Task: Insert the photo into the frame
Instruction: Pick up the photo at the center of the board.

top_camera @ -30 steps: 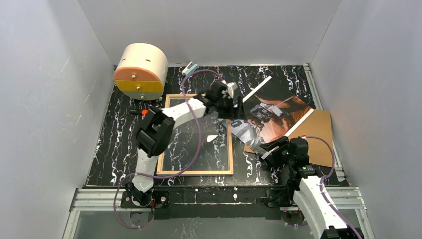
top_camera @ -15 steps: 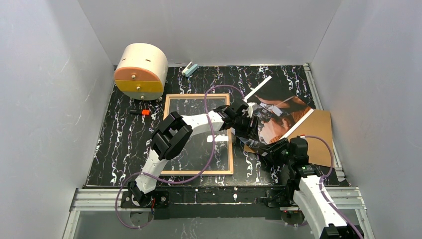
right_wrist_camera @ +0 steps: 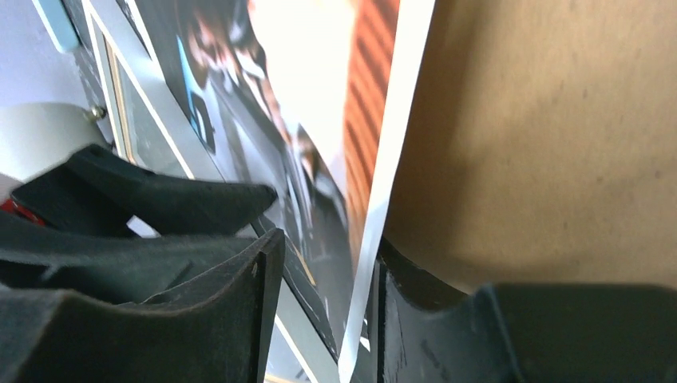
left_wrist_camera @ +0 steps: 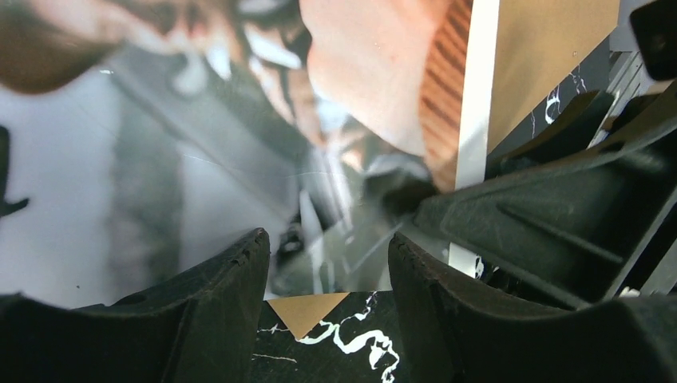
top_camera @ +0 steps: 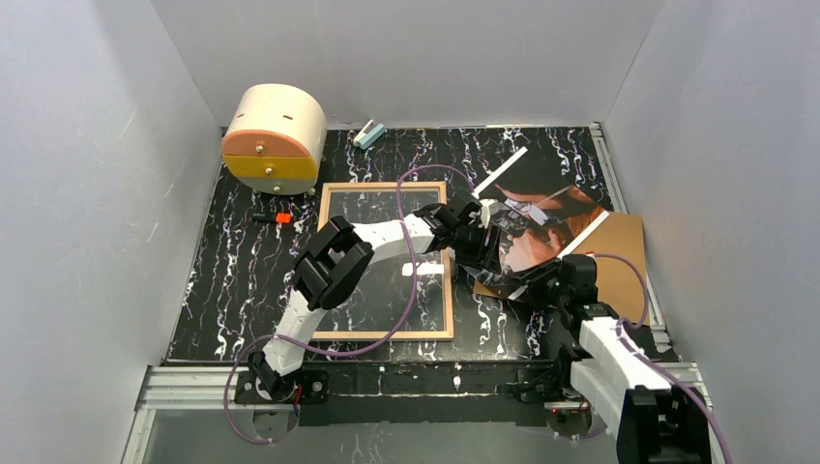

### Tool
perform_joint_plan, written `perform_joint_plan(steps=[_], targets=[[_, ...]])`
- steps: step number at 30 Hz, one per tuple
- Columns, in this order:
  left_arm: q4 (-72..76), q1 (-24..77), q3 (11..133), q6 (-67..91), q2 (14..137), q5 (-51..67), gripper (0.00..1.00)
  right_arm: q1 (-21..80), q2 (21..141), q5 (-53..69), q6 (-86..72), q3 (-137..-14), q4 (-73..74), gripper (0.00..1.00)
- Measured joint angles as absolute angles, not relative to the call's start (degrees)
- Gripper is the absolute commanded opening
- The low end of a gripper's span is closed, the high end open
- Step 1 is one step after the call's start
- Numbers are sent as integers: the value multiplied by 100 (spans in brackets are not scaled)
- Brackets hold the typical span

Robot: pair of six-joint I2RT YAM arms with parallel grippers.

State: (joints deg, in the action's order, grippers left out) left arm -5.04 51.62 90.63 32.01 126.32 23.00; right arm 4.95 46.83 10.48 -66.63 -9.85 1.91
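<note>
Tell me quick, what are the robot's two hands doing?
Left hand: open, holding nothing.
Right hand: open around the edge of the photo, not clamped.

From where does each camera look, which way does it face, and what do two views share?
Top external: above and behind the bases, looking down at the table; both arms show.
Left wrist: on the left arm, facing the photo; left pincer at the bottom.
Right wrist: on the right arm, facing along the photo's white edge; right pincer straddles it.
Shared: both wrist views show the photo and the brown board.
</note>
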Motion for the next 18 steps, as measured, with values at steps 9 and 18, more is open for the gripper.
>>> perform_joint_plan(steps=[9,18], targets=[[-753,5162,9190,3035,12634,2290,58,137,5688,751,-6202,-1811,126,17],[-867,5155,9100,2357,12070,1839,67,110,5739,193,-5577,-2790,989,1]])
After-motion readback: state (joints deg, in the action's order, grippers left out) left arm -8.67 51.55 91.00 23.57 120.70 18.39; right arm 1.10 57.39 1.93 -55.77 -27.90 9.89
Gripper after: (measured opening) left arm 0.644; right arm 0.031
